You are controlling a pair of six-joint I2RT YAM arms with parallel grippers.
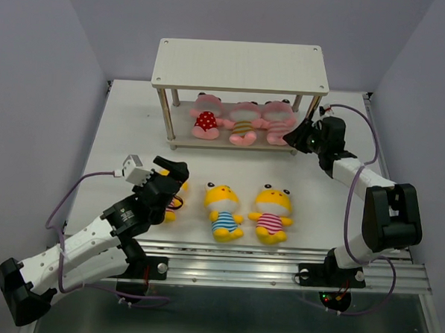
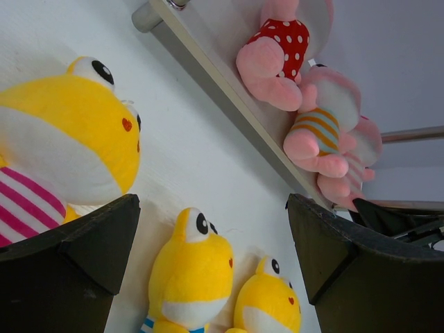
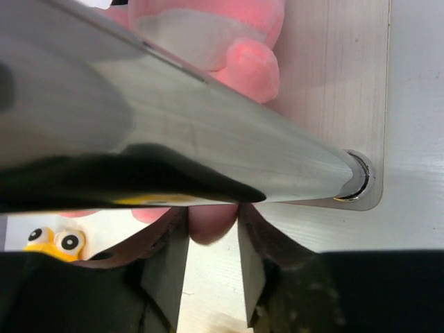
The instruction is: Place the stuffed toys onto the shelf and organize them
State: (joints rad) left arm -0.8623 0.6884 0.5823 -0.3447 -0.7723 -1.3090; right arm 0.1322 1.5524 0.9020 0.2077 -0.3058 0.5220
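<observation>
Three pink toys sit in a row on the shelf's [image 1: 239,63] lower board: red-dotted [image 1: 205,121], brown-striped [image 1: 243,127], pink-striped [image 1: 275,123]. The right gripper [image 3: 211,239] is at the right front leg [image 3: 208,132], its jaws narrow around a pink foot [image 3: 211,223]; whether they clamp it, I cannot tell. The left gripper [image 2: 211,205] gapes wide beside one yellow toy [image 2: 66,132] on the table [image 1: 127,132]. Two more yellow toys [image 1: 224,208] [image 1: 271,212] lie just to its right.

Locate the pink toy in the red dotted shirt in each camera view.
Top external: red-dotted pink toy on the shelf's lower board, leftmost of three pink toys.
Left wrist: upper right of centre, on that board.
Right wrist: not identifiable; only a bit of pink plush shows, no dots.
Shared landmark: the lower board, seen in all three.
</observation>
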